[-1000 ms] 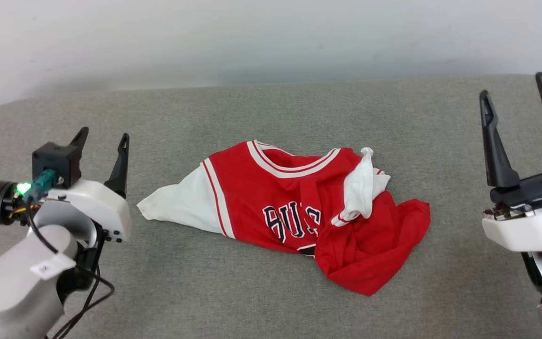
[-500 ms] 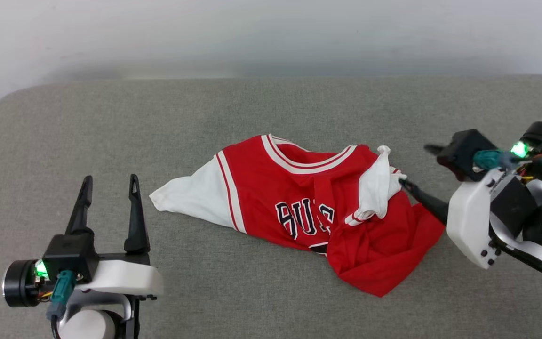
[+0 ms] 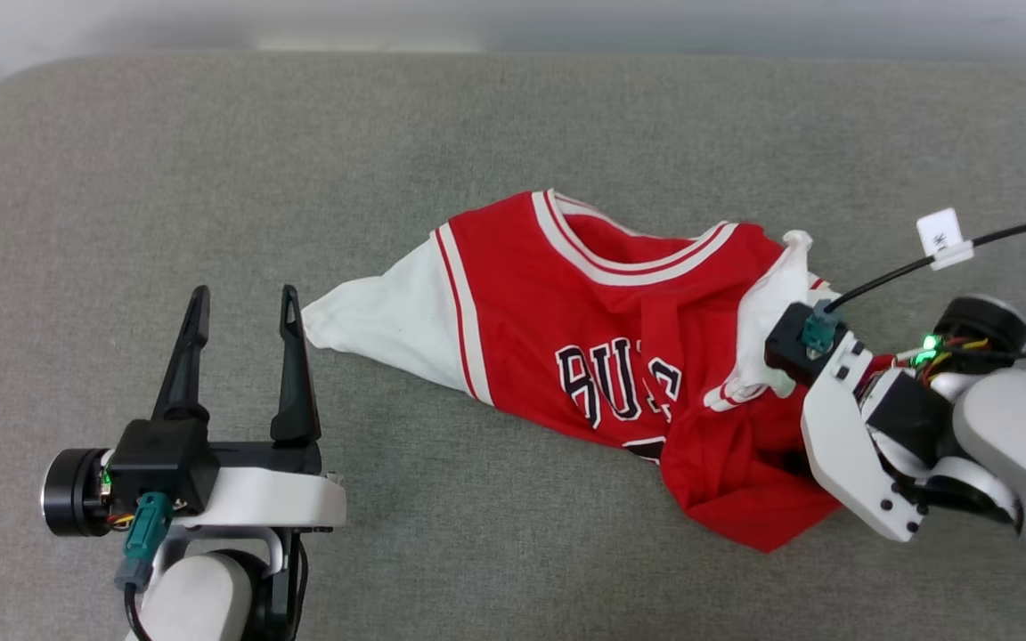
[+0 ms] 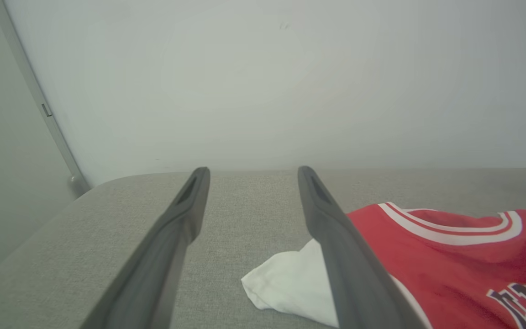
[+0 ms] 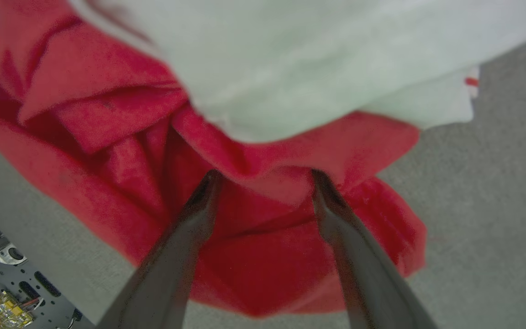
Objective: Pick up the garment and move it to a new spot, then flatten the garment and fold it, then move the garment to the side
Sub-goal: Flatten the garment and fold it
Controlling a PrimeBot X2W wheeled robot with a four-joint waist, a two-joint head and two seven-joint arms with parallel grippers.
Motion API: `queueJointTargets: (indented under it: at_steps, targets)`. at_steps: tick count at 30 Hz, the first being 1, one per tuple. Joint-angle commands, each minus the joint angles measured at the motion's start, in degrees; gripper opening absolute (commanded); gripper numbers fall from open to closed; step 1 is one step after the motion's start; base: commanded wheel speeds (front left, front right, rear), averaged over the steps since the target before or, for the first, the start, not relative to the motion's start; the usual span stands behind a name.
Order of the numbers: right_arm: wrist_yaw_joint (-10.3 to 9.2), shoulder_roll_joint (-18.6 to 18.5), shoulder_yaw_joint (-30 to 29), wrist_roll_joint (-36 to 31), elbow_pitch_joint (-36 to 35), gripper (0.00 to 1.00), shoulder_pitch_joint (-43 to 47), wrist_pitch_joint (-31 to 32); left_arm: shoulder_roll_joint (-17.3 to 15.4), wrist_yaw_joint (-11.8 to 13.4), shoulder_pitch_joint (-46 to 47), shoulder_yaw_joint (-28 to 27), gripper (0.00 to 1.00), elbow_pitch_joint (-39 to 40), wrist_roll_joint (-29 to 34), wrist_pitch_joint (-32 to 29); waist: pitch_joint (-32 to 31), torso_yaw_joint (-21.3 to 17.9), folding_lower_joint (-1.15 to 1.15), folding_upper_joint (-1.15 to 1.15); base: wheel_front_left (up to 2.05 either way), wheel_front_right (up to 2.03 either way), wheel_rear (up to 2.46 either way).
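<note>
Head view: the garment (image 3: 566, 347) is lying crumpled on the grey padded surface (image 3: 210, 160). The left jaws are standing wide just beside its white sleeve (image 3: 379, 320), not touching it. The right jaws are resting at its opposite, red edge.

Left wrist view: the garment (image 4: 450, 260) is lying beside the wide jaws.

Right wrist view: the wide jaws are straddling a fold of the garment (image 5: 107, 114), tips pressing into red cloth.

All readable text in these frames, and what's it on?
"BU": black, white-outlined letters on the chest of the garment, head view. The letters after it are crumpled into a fold and cannot be read.
Unreadable: the same lettering in the left wrist view, cut off at the frame edge.
Unreadable: white tag on the cable by the right arm. It has a dark mark that is too small to read.
Nothing else is legible.
</note>
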State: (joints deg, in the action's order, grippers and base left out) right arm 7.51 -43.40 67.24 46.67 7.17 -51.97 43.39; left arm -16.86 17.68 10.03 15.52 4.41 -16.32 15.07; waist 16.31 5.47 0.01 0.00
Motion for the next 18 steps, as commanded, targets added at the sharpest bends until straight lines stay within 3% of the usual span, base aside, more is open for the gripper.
queueJointTargets:
  at_steps: [1, 5, 10, 11, 12, 18]
  targets:
    - [-0.04, 1.02, 1.58, 1.01, 2.42, 1.00, -0.06, -0.74, 0.94, -0.81, 0.81, -0.78, 1.00, -0.20, 0.90, 0.14, 1.80, 0.94, -0.01, 0.00, 0.00, 0.00, 0.00]
    - [-0.02, 3.19, 5.58, 3.10, 8.15, 1.00, 3.90, -2.06, 3.00, -3.02, 1.06, -2.53, 1.00, -1.20, 2.75, 0.14, 2.89, 1.22, -0.01, 0.00, 0.00, 0.00, 0.00]
    - [0.07, 4.70, 7.19, 4.19, 9.54, 1.00, 5.33, -5.12, 4.88, -5.04, -0.13, -5.21, 1.00, -2.12, 4.55, 0.14, 2.10, 0.04, -0.01, 0.00, 0.00, 0.00, 0.00]
    - [0.07, 4.73, 7.08, 4.31, 9.26, 0.27, 4.54, -6.41, 5.16, -5.30, -0.49, -5.79, 1.00, -2.39, 4.83, 0.14, 1.58, -0.36, -0.01, 0.00, 0.00, 0.00, 0.00]
    - [0.07, 4.60, 6.89, 4.76, 9.02, 0.00, 3.62, -7.54, 5.50, -5.66, -0.75, -6.23, 1.00, -2.59, 5.18, 0.14, 0.97, -0.74, -0.01, 0.00, 0.00, 0.00, 0.00]
    - [0.03, 0.75, 5.27, 7.08, 5.20, 0.00, 0.22, -13.20, 6.72, -7.37, -2.83, -8.13, 1.00, -3.65, 6.42, 0.15, -2.73, -2.33, -0.01, 0.00, 0.00, 0.00, 0.00]
